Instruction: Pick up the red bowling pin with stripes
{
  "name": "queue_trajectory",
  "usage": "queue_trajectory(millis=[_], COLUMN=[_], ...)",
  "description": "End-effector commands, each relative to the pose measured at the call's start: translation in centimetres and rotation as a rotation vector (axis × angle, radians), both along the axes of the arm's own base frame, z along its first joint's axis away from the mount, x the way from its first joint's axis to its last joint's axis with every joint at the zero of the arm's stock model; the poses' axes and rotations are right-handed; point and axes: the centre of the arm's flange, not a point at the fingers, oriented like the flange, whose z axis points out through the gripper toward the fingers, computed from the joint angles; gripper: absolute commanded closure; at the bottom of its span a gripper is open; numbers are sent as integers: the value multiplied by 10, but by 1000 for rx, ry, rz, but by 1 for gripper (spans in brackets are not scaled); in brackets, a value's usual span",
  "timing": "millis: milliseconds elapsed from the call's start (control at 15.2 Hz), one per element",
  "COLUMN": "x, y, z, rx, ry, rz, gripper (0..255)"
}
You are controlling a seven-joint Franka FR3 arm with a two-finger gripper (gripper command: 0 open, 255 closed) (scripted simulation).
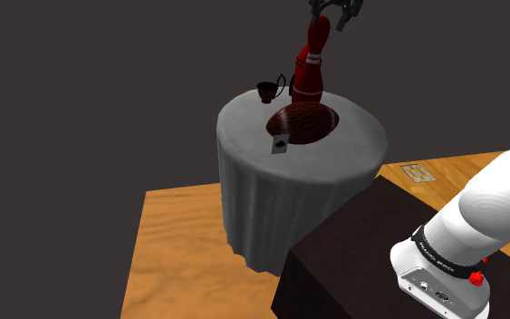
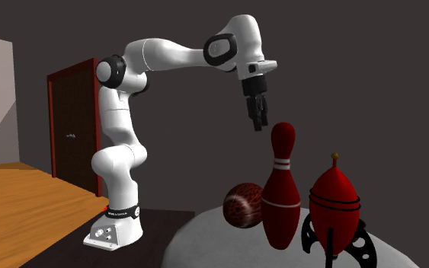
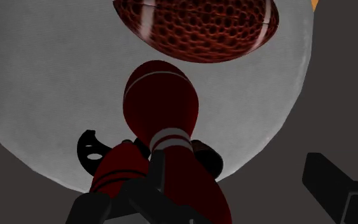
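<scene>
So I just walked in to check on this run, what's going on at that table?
The white arm is going for the red bowling pin with white stripes. Its black gripper hangs open just above the pin's head, not touching it. The pin stands upright on the round grey-clothed table, with a dark red textured ball on one side and a red toy rocket close on the other. Nothing is gripped or lifted yet.

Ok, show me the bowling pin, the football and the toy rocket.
bowling pin [image 2: 281,205]: second exterior view, on its wide belly.
football [image 2: 242,204]: second exterior view, on its textured side.
toy rocket [image 2: 334,217]: second exterior view, on its red body.
</scene>
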Motion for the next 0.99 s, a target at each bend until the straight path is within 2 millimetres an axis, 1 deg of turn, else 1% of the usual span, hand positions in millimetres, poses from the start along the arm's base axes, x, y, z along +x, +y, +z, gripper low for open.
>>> queue_trajectory(millis=[0,264,330,726,792,924], x=[16,48,48,48,48,48], y=[-15,-45,-45,-45,-45,-45], z=[7,20,20,-12,-20,-20], rx=[2,8,8,8,8,8], ry=[-25,-72,-73,-73,-73,-73], rz=[-36,-106,-106,-106,-106,-106], gripper=[0,0,0,0,0,0])
